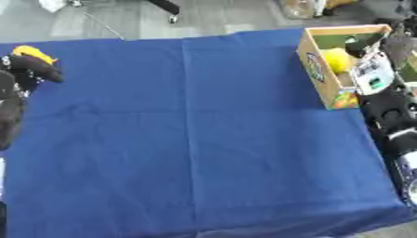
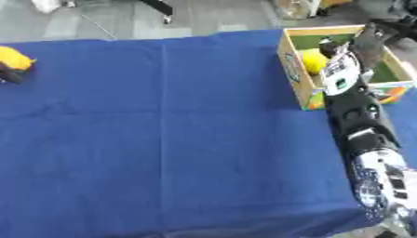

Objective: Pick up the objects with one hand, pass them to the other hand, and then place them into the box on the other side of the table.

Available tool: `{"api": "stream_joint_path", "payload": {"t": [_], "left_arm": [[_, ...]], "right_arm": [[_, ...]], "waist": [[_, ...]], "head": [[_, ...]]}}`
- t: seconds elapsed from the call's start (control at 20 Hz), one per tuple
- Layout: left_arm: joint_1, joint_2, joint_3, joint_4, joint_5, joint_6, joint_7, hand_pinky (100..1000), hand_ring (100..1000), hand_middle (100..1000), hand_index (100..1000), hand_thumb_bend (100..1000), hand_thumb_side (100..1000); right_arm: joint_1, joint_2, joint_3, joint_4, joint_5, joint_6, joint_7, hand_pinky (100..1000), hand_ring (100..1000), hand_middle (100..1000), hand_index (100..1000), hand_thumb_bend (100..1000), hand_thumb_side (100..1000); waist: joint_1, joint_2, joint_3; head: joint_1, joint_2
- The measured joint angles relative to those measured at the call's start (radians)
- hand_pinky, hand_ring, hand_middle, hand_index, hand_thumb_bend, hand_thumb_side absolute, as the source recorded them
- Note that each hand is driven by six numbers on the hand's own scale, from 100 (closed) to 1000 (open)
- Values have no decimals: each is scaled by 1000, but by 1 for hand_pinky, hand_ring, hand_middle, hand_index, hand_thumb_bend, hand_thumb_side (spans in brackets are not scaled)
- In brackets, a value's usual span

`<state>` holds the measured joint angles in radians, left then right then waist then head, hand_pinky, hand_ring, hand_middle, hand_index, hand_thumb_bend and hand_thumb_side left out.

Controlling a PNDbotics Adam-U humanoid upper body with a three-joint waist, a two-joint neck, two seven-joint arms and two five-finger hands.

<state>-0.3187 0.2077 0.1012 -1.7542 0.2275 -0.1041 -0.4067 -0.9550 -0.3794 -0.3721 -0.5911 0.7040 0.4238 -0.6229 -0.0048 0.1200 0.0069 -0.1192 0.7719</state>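
Box (image 2: 298, 79) long axis toward far edge

Black right arm (image 2: 357, 114) with silver joints and white wrist panel; black left hand (image 1: 32, 67).

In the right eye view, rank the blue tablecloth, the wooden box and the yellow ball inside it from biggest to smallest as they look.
1. Blue tablecloth, fills most of the view.
2. Wooden box, at the table's right side.
3. Yellow ball, inside the box, partly hidden by the right arm.

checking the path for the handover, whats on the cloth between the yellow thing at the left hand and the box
Nothing: in the left eye view only bare blue cloth lies between the yellow object held by the left hand and the box.
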Motion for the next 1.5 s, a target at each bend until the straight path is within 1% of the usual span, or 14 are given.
{"api": "stream_joint_path", "payload": {"t": [0.2,0.35,0.5,0.6,0.75,0.9,1.05,1.25,1.3,1.5], "left_arm": [[0,0,0,0,-2,1,1,817,576,563,611,542,636],[1,0,1,0,-6,1,2,816,576,563,610,544,633],[1,0,5,0,-8,0,4,816,576,562,610,545,632],[1,0,8,0,-9,0,7,815,576,562,610,547,630],[1,0,13,0,-12,-1,13,815,576,562,609,547,628],[1,0,17,0,-18,-2,18,814,577,563,609,554,625],[1,0,19,0,-23,-3,24,812,578,565,609,558,621],[1,0,26,0,-36,-6,37,811,575,567,613,565,618],[1,1,27,0,-40,-7,42,810,557,567,614,568,617],[1,7,38,0,-58,-13,61,809,532,570,619,569,614]], "right_arm": [[6,-2,9,-11,-5,-22,-23,827,777,799,932,544,424],[6,-2,10,-81,22,-43,-22,824,770,788,923,501,396],[7,3,18,-205,83,-73,8,823,768,781,921,466,385],[8,13,34,-305,128,-103,44,828,769,780,923,452,397],[18,30,73,-449,178,-160,118,837,774,782,925,441,407],[35,51,123,-568,184,-222,193,840,773,780,926,428,411],[58,74,173,-670,159,-281,254,845,775,781,928,405,413],[85,105,240,-769,122,-365,338,852,779,784,929,375,403],[90,112,257,-787,114,-388,360,852,778,783,929,362,397],[113,134,321,-827,80,-478,449,855,781,786,931,331,386]], "waist": [[0,0,-1],[0,0,-2],[0,0,-1],[0,0,1],[0,0,6],[0,0,9],[0,-1,14],[3,-1,16],[4,-1,17],[14,-1,18]], "head": [[6,0],[17,0],[32,0],[40,0],[52,0],[74,0],[116,0],[200,0],[222,0],[307,0]]}}
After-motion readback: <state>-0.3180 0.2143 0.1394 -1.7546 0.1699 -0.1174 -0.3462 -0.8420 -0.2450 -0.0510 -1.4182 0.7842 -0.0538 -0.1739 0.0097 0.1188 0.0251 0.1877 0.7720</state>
